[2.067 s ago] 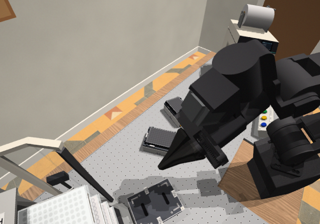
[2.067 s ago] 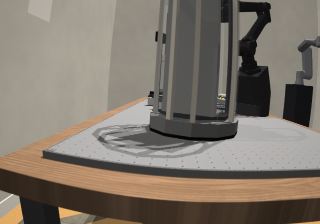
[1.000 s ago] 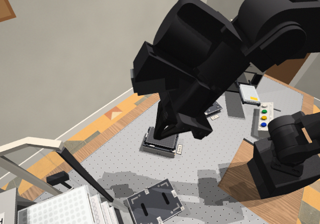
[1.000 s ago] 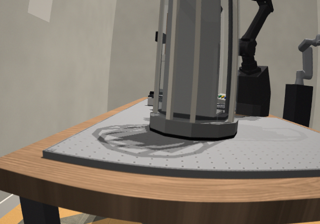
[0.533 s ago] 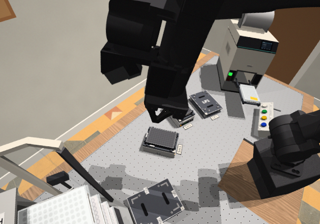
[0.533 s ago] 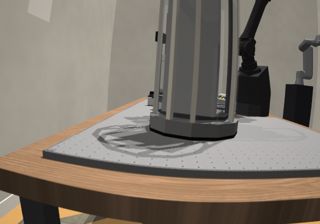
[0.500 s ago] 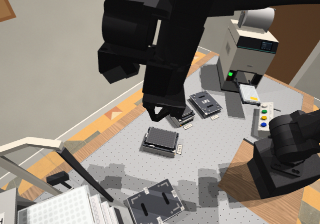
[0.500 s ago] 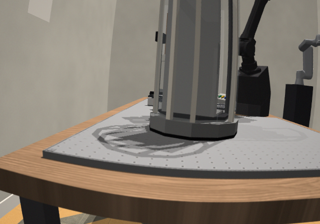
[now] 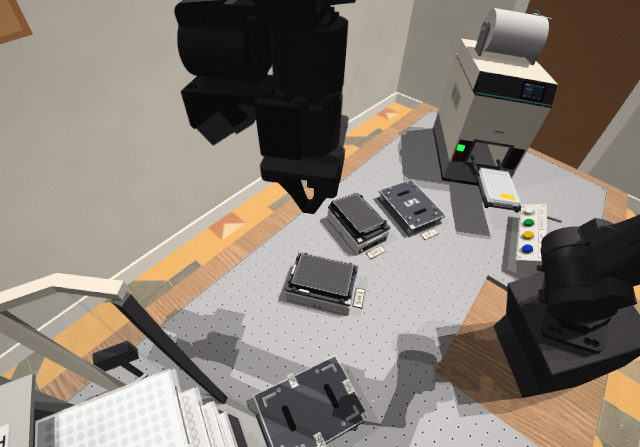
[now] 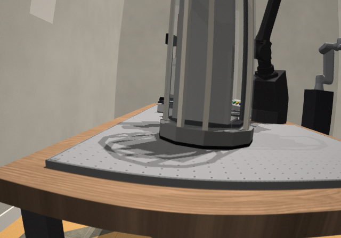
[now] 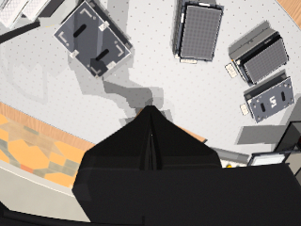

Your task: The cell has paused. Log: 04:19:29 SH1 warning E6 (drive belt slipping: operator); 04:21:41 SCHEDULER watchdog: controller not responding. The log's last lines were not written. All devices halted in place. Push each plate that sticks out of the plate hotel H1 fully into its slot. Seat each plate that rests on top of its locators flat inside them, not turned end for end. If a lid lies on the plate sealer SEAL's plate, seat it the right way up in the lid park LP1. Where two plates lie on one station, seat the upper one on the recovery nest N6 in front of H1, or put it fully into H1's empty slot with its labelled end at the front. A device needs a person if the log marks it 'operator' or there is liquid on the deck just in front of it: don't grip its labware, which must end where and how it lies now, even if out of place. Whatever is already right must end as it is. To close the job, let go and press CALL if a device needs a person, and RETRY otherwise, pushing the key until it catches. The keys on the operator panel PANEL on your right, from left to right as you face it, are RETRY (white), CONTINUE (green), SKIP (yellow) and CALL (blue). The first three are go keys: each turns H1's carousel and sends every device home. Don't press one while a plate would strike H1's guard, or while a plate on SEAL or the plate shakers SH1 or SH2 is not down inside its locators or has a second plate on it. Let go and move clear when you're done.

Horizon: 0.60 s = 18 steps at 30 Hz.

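My gripper (image 9: 308,202) is shut and empty. It hangs high above the deck, over the strip between nest N6 and my arm's base; in the wrist view its fingertips (image 11: 150,116) point down at bare deck. SH1 carries a dark plate (image 11: 199,33). SH2 carries a dark plate (image 9: 359,213) that looks raised and tilted. LP1 (image 9: 413,209) is empty. SEAL (image 9: 496,101) has a white plate (image 9: 498,187) with a yellow label on its tray. Nest N6 (image 9: 309,406) is empty. White plates (image 9: 118,416) show in hotel H1 at the lower left.
PANEL (image 9: 529,229) stands right of SEAL's tray, with white (image 9: 528,209), green, yellow and blue (image 9: 526,248) keys. My arm's base (image 9: 568,323) is at the right. H1's guard rail (image 9: 165,344) slants beside N6. The exterior view shows H1's column (image 10: 209,65) from behind.
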Tool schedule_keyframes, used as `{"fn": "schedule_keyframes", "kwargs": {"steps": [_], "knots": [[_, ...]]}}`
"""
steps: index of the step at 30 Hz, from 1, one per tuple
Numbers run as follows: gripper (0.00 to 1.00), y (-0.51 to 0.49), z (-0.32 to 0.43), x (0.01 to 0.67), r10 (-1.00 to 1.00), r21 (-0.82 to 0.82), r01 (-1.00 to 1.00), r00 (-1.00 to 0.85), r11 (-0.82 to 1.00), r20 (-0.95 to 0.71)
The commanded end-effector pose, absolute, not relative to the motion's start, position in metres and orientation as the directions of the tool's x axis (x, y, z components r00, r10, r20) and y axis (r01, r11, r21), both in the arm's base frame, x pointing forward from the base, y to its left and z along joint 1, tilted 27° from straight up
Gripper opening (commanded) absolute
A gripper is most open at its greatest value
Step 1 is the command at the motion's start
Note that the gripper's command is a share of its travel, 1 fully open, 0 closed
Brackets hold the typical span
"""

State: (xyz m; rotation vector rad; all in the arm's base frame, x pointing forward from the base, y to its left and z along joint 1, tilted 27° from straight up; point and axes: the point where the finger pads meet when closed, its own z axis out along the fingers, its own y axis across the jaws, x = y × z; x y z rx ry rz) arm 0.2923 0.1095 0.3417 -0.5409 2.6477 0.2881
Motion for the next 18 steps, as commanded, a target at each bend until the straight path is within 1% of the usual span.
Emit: {"fn": "schedule_keyframes", "kwargs": {"steps": [1, 7, 9, 12, 18], "knots": [[0.00, 0.100, 0.369, 0.307, -0.315, 0.110, -0.411, -0.820, 0.905, -0.479], [0.00, 0.081, 0.369, 0.312, -0.108, 0.209, -0.223, -0.886, 0.952, -0.452], [0.00, 0.081, 0.369, 0.312, -0.108, 0.209, -0.223, -0.886, 0.952, -0.452], [0.00, 0.072, 0.364, 0.318, -0.013, 0.252, -0.130, -0.908, 0.959, -0.420], [0.00, 0.053, 0.361, 0.326, -0.019, 0.247, -0.134, -0.907, 0.960, -0.421]]}}
